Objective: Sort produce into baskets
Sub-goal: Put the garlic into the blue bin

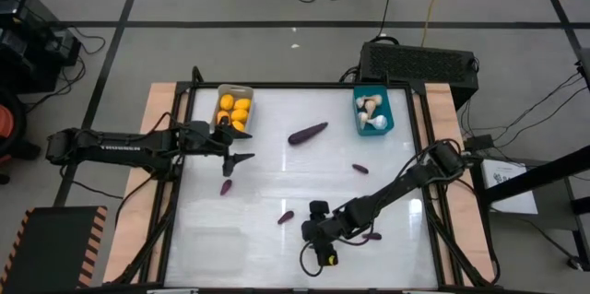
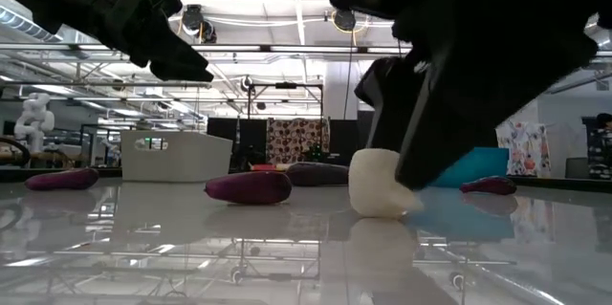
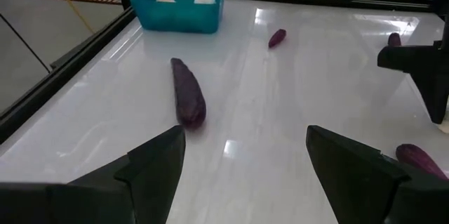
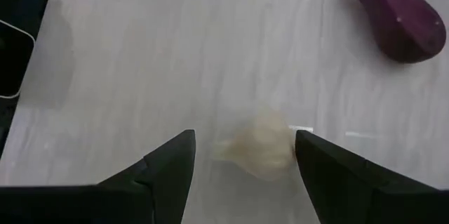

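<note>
A pale garlic bulb (image 4: 258, 150) lies on the white table near its front edge; it also shows in the low view (image 2: 381, 183). My right gripper (image 4: 242, 157) is open and low over it, one finger on each side; I cannot tell whether they touch. My left gripper (image 1: 236, 158) is open and empty above the table, just in front of the grey basket (image 1: 233, 110) of orange fruits. The teal basket (image 1: 373, 112) holds garlic bulbs. A large eggplant (image 1: 307, 134) and several small ones (image 1: 226, 186) (image 1: 359, 169) (image 1: 286, 217) lie loose.
A faint clear basket outline (image 1: 214, 241) shows at the near left. A large black box (image 1: 419, 62) stands behind the far right corner. A small eggplant (image 1: 371, 235) lies beside my right arm. The table has a raised dark rim (image 1: 180, 193).
</note>
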Tool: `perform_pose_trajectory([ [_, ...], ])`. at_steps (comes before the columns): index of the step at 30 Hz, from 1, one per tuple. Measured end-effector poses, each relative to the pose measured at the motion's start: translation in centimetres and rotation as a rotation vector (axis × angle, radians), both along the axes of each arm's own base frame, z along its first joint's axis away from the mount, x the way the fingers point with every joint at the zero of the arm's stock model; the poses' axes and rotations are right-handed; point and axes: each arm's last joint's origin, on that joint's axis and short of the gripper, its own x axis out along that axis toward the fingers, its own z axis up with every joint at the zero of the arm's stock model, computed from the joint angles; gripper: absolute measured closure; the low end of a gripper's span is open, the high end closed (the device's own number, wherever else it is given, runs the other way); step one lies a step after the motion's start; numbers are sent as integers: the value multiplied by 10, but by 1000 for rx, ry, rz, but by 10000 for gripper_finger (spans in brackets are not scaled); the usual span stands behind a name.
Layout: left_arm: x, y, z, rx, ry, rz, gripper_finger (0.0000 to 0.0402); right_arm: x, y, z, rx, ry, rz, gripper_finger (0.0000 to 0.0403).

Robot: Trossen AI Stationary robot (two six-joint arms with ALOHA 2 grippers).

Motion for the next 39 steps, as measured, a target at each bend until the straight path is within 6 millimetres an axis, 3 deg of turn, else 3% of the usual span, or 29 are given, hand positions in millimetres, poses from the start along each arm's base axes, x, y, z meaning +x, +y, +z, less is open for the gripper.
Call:
perform_pose_trajectory([
  [7, 0, 0, 0, -1, 2, -2, 97, 1, -1, -2, -1, 1, -7, 185],
  [18, 6, -3, -4, -36, 5, -138, 97, 3, -5, -2, 32, 13, -71, 326],
  [24, 10, -3, -8, -41, 23, -139, 97, 8, -10, 2, 77, 33, -148, 367],
  [33, 14, -3, -13, -59, 40, -172, 97, 25, -33, 61, -13, 200, -190, 369],
  [39, 20, -16, -10, -146, -13, -391, 97, 28, -67, 98, -200, 290, -150, 382],
])
